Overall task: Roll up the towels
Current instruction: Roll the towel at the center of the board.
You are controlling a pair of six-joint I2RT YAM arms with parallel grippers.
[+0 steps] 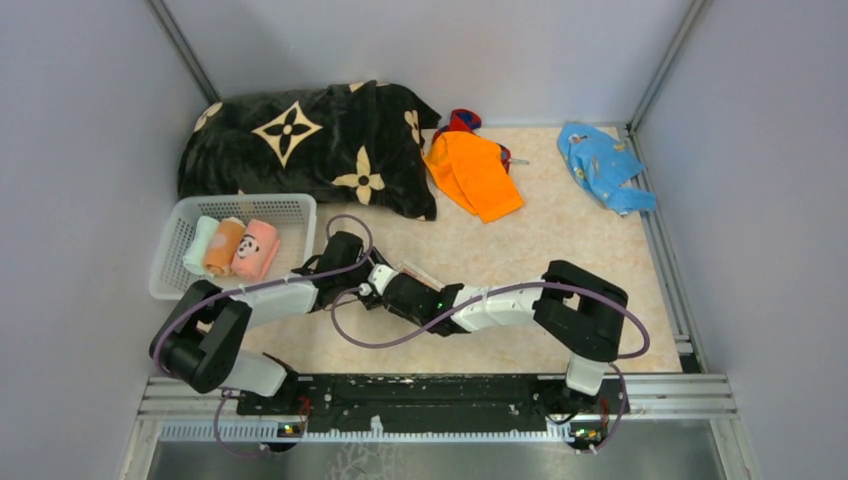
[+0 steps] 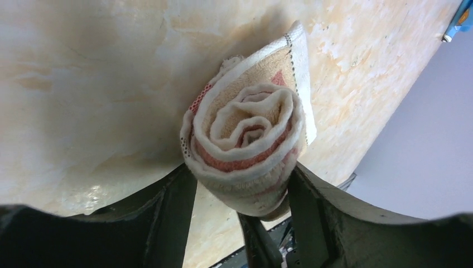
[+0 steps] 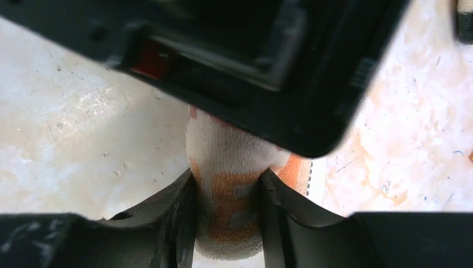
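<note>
A cream towel with red-orange stripes (image 2: 245, 134) is wound into a tight roll on the tabletop, its spiral end facing the left wrist camera. My left gripper (image 2: 241, 172) is open around this roll, one finger against each side. My right gripper (image 3: 227, 178) is shut on the same towel (image 3: 226, 151), squeezing it narrow between its fingers. In the top view both grippers meet at the table's near centre (image 1: 372, 280) and mostly hide the roll. An orange towel (image 1: 475, 175) lies flat at the back, partly over a red-and-blue printed one (image 1: 462, 120).
A white basket (image 1: 170, 250) at the left holds three rolls: pale green (image 1: 200, 245), orange (image 1: 224, 247) and pink with a panda (image 1: 255, 250). A black blanket with beige flowers (image 1: 310, 140) fills the back left. A blue cloth (image 1: 605, 165) lies back right. The left gripper's body (image 3: 240, 56) looms over the right wrist view.
</note>
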